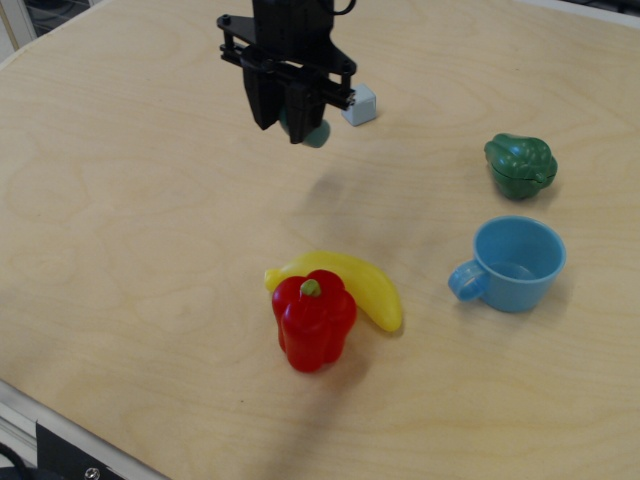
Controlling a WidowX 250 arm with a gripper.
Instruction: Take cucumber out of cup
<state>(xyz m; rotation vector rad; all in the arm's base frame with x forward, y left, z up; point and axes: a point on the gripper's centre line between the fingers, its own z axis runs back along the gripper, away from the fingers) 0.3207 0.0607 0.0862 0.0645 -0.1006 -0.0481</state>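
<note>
— Where's the thing it was after?

— Up in the black gripper (293,122), at about eleven o'clock on the table. The jaws are closed narrow round the small dull teal-green toy cucumber (314,131); only its smooth rounded end pokes out below the fingers, on their right side.

— So it's out of the mug?

— Well out. The light blue plastic cup with the loop handle (511,265) sits far off at four o'clock, upright, handle turned to the left, nothing in it that I can see.

— Which way does the cucumber lie?

— I'd guess its long axis runs across the jaws, closer to level, but the fingers hide most of it, so I can't swear to that. It hangs clear of the tabletop; its shadow falls on bare wood below and slightly right.

— What's near it?

— The small pale grey-blue cube (359,104) is just beside the gripper at three o'clock. If the arm comes straight down to let go, I'd judge the spot underneath free, though the cube is close enough to nudge.

— And the rest?

— Pale plywood table (120,200), smooth. A red toy bell pepper (313,319) touches a yellow toy banana (355,284) near six o'clock, and a dark green lumpy pepper (520,165) stands above the cup.
</note>
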